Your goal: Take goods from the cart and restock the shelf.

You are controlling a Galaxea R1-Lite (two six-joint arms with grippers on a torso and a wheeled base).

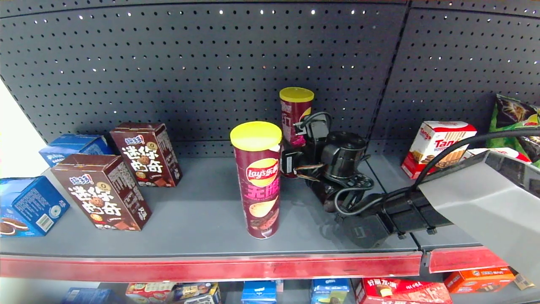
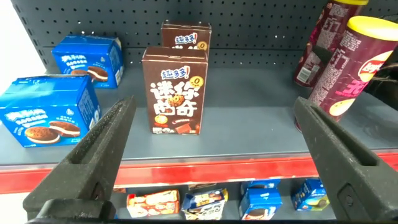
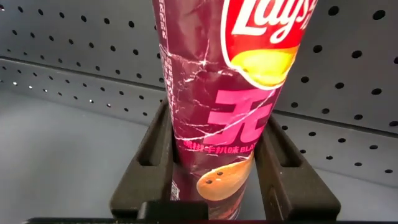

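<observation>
Two maroon chip cans with yellow lids stand upright on the grey shelf (image 1: 198, 215). The front can (image 1: 259, 181) stands free near the shelf's middle. The rear can (image 1: 296, 112) stands close to the pegboard, and my right gripper (image 1: 292, 160) is shut on its lower part. Up close, that rear can (image 3: 217, 81) sits between the black fingers (image 3: 152, 149), and my right gripper (image 3: 216, 127) holds it by both sides. My left gripper (image 2: 211, 155) is open with nothing in it, in front of the shelf's red edge, facing the brown cookie boxes (image 2: 177, 93).
Two brown cookie boxes (image 1: 105, 192) and blue cookie boxes (image 1: 25, 207) fill the shelf's left part. A wafer box (image 1: 438, 145) and a green bag (image 1: 514, 122) stand at the right. Bare shelf lies between the brown boxes and the front can. Packages sit on the shelf below (image 1: 257, 291).
</observation>
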